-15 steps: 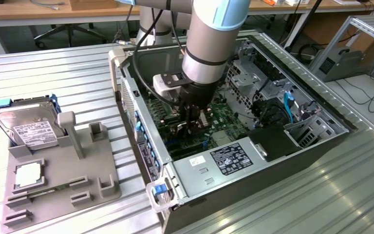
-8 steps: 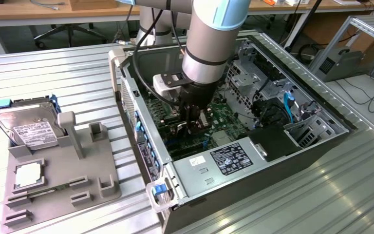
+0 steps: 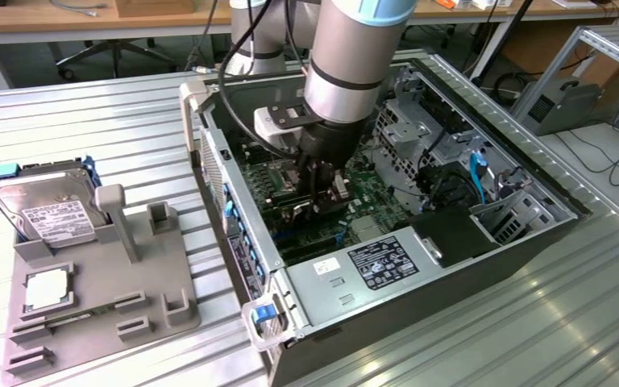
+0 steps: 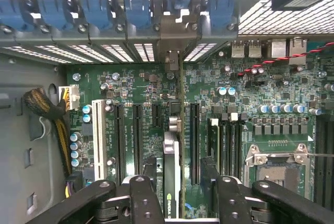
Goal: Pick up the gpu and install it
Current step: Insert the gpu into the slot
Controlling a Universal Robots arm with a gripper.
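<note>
- One arm reaches down into the open computer case (image 3: 525, 211) in the exterior view, its gripper (image 3: 326, 187) low over the green motherboard (image 3: 366, 211) near the middle of the case.
- From there the gpu (image 3: 312, 211) shows as a dark edge just under the jaws, and I can't make out how they stand.
- Left of the case in that view, a grey fixture tray (image 3: 170, 258) sits on the ribbed metal bench (image 3: 94, 121), with the hard drive (image 3: 46, 208) in its blue rails and a small square CPU chip (image 3: 48, 289) well apart from the arm.
- Beyond the bench there are wooden desks and loose cables.
- Looking along the wrist view, the gpu (image 4: 171, 182) stands on edge between the two fingers (image 4: 142, 198), its long axis running straight away from the gripper (image 4: 180, 195) toward the slot brackets on the case's rear wall (image 4: 104, 36).
- Its metal bracket (image 4: 175, 36) is up against that wall, between the blue latches.
- The jaws stand partly apart, one either side of the card and close to it; whether they are pinching it or just clear, I cannot tell.
- To my eye the card looks lined up with a slot and at least partly seated, with empty black slots (image 4: 194, 140) on both sides.
</note>
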